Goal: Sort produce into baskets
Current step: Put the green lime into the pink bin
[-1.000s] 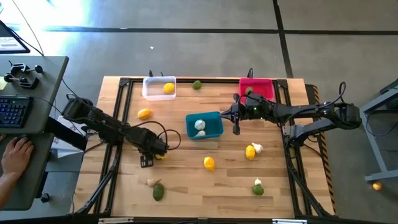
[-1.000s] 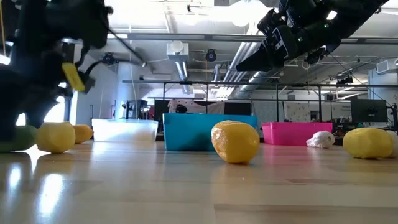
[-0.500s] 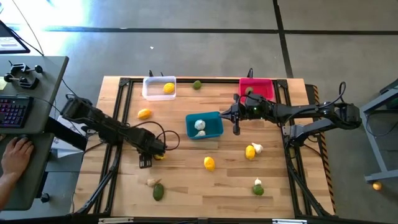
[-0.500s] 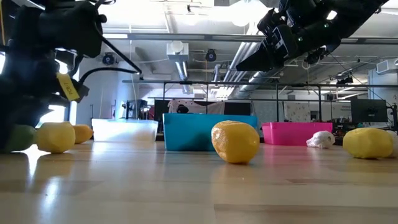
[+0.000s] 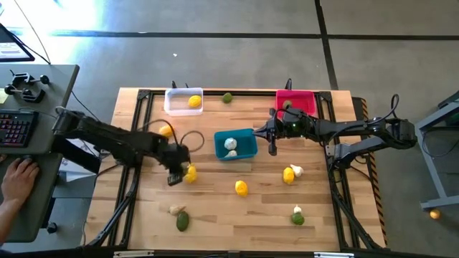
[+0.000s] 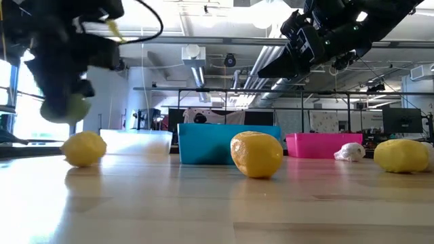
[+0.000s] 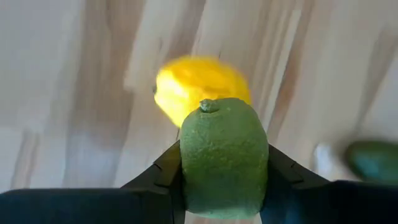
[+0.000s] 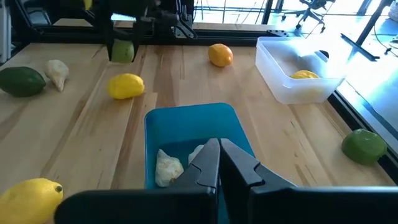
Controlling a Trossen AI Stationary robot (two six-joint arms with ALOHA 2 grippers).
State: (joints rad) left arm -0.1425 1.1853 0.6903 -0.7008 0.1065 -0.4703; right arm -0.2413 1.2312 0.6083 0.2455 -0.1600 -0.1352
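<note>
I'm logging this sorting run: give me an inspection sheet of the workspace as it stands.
Surface: wooden table, dark metal frame around it.
Job's things: white basket holds a lemon; teal basket holds garlic; pink basket holds a green piece. Lemons, garlic and green fruits lie loose on the table.
Clutter: nothing seen.
Grippers: left gripper shut on green fruit, lifted above a lemon; right gripper shut, over the teal basket.
Cables: black cable loops by the left arm.
Surroundings: person's hand near a keyboard on the side desk.
</note>
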